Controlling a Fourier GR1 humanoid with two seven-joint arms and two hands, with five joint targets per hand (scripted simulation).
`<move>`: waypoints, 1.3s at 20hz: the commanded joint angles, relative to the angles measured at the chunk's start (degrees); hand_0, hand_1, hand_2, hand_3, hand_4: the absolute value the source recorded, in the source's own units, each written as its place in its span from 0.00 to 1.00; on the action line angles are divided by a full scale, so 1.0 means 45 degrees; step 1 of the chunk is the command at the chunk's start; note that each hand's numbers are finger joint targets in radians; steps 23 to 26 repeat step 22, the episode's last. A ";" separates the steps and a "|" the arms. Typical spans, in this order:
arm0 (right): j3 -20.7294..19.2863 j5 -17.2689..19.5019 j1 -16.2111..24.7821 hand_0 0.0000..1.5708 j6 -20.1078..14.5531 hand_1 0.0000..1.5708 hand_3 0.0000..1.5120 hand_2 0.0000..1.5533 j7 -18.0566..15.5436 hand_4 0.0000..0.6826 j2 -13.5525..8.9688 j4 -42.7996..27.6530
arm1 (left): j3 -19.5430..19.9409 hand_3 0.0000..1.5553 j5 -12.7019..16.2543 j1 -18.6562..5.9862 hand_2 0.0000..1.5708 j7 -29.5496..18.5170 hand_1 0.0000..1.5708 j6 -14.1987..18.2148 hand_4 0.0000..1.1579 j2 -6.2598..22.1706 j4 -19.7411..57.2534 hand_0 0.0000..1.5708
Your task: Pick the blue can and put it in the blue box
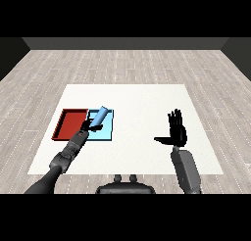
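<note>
Left hand (89,127) curled round tilted blue can (99,115) over light blue tray (109,132), red tray (69,123) just left; right hand (177,132) raised at right, fingers straight, on white table (142,103)
</note>
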 commanded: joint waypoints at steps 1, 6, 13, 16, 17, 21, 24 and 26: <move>-0.0233 -0.0167 -0.0956 0.00 -0.0282 0.00 0.00 0.00 0.0391 0.00 0.0144 0.0167 | -0.0022 0.00 -0.0137 0.0970 0.00 0.0155 0.00 0.0154 0.00 -0.0231 0.0776 0.00; 0.0126 -0.0063 0.0359 0.00 0.0304 0.00 0.00 0.00 -0.0274 0.00 0.0361 -0.0461 | 0.0572 0.00 0.0210 0.0839 0.00 -0.0618 0.00 0.2513 0.00 -0.0490 0.0149 0.00; -0.0303 -0.0614 0.0027 0.00 0.0357 0.00 0.00 0.00 0.0734 0.00 -0.0179 -0.1077 | 0.2267 0.00 0.1722 0.1107 0.00 -0.5430 0.00 0.3552 0.00 -0.0064 -0.3612 0.00; -0.0242 -0.0503 -0.0017 0.00 0.0294 0.00 0.00 0.00 0.0657 0.00 -0.0018 -0.0687 | 0.2088 0.00 0.1856 0.1948 0.00 -0.7111 0.00 0.1949 0.00 -0.0530 -0.5213 0.00; -0.0296 -0.0614 0.0153 0.00 0.0491 0.00 0.00 0.00 0.0608 0.00 -0.0109 -0.0740 | 0.2007 0.00 0.1926 0.2369 0.00 -0.7837 0.00 0.1775 0.00 -0.0862 -0.5936 0.00; -0.0021 0.0107 -0.0207 0.00 -0.0049 0.00 0.00 0.00 0.0951 0.00 -0.0215 -0.0693 | 0.1665 0.00 0.2389 0.3395 0.00 -0.8508 0.00 -0.0187 0.00 -0.0851 -0.8382 0.00; -0.0194 -0.0006 0.0181 0.00 0.0132 0.00 0.00 0.00 0.0776 0.00 -0.0321 -0.0827 | 0.1226 0.00 0.2221 0.4351 0.00 -0.8686 0.00 0.0108 0.00 -0.1406 -0.9081 0.00; -0.0194 -0.0006 0.0181 0.00 0.0132 0.00 0.00 0.00 0.0776 0.00 -0.0321 -0.0827 | 0.1226 0.00 0.2221 0.4351 0.00 -0.8686 0.00 0.0108 0.00 -0.1406 -0.9081 0.00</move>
